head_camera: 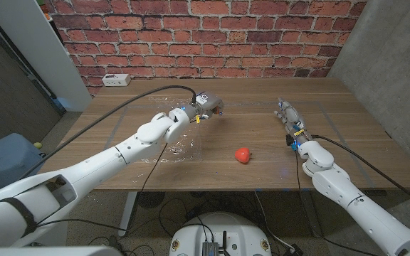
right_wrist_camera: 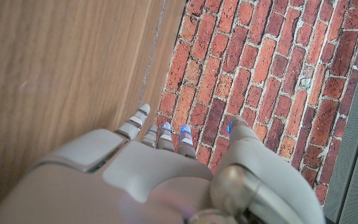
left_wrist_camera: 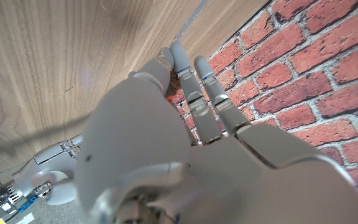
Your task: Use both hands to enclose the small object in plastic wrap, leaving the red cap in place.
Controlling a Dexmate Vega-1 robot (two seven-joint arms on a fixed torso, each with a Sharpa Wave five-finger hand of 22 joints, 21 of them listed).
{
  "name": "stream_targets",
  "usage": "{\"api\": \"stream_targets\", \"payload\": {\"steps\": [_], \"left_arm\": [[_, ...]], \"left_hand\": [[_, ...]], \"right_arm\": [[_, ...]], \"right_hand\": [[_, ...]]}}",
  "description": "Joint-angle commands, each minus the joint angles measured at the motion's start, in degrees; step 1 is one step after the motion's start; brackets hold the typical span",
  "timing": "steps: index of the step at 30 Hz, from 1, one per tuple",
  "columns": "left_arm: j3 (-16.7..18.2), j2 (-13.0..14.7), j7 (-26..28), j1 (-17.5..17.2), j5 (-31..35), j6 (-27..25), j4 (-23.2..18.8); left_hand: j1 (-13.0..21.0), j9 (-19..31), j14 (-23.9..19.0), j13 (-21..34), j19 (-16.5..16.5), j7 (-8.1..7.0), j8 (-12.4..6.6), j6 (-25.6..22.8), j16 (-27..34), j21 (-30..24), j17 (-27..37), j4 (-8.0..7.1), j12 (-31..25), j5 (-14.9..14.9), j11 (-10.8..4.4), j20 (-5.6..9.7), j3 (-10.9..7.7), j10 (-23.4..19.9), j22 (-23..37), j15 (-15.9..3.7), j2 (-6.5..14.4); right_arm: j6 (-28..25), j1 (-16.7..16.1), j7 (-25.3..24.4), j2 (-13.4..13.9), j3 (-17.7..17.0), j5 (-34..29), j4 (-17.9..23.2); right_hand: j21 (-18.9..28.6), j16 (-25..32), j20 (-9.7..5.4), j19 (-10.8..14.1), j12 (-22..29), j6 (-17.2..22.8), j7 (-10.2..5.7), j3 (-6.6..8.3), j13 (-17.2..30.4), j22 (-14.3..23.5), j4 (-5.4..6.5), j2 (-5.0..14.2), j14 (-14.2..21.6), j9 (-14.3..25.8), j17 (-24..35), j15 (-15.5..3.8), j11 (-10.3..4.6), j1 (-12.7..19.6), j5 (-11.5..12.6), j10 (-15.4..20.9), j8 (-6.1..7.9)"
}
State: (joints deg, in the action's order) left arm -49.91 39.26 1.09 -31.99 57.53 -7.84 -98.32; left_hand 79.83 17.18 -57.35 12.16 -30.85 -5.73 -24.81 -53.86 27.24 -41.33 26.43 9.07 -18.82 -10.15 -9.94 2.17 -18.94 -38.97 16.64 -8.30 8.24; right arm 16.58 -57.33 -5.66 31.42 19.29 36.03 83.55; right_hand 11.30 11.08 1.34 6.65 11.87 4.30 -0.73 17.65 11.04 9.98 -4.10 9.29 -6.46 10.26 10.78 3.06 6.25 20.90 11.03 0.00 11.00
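Two robot hands over a wooden table [head_camera: 347, 153], fingers first: left hand [head_camera: 208, 105] has fingers [left_wrist_camera: 194, 93] held straight and close together, gripping something small. Right hand [head_camera: 290, 117] fingers [right_wrist_camera: 160, 134] reach out w/ small gaps, holding nothing. Red cap [head_camera: 243, 154] sits on the table betw. the two hands, nearer the robot, apart from both. Clear plastic wrap [head_camera: 180, 146] lies crumpled just left of the cap, under the left forearm. White power strip [head_camera: 115, 80] at the far edge, well beyond the cap, by the brick wall [head_camera: 212, 32].
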Motion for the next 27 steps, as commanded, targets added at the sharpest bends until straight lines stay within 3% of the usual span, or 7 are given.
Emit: {"api": "stream_targets", "payload": {"steps": [1, 27], "left_arm": [[3.1, 2.1, -0.9, -4.7, 1.1, -4.7, -4.6], [5.3, 3.8, -4.2, -9.8, 5.5, -13.8, -7.8]], "left_hand": [[-0.4, 0.2, -0.8, 16.9, 0.2, 4.32, -0.35, -4.9, -0.4, -0.6, 0.3, -0.27, -13.8, -0.5, 1.39, 0.14, -0.09, -8.0, 0.1, -5.41, 0.5], [-0.6, 0.2, -1.5, 18.4, 0.6, 4.11, -0.33, -4.8, -1.0, -2.4, 1.1, -0.33, -14.6, -0.7, 1.63, -0.02, 0.05, -8.2, -0.2, -5.39, 0.5]], "right_arm": [[-1.3, 1.2, 0.8, 0.1, 0.9, -0.4, 0.2], [-3.6, 3.3, 1.6, 0.2, 2.8, -1.4, 0.9]], "right_hand": [[0.1, 0.3, 0.26, 0.2, -0.1, 0.5, -0.04, 0.42, 0.2, 0.1, 0.11, -0.04, -0.1, 0.2, 0.1, 0.2, 0.28, -0.1, 0.1, 0.1, -0.18], [0.1, 0.2, 0.24, 0.2, -0.1, 0.5, -0.09, 0.47, 0.2, 0.1, 0.07, -0.08, -0.1, 0.2, 0.1, 0.2, 0.28, -0.2, 0.1, 0.1, -0.2]]}}
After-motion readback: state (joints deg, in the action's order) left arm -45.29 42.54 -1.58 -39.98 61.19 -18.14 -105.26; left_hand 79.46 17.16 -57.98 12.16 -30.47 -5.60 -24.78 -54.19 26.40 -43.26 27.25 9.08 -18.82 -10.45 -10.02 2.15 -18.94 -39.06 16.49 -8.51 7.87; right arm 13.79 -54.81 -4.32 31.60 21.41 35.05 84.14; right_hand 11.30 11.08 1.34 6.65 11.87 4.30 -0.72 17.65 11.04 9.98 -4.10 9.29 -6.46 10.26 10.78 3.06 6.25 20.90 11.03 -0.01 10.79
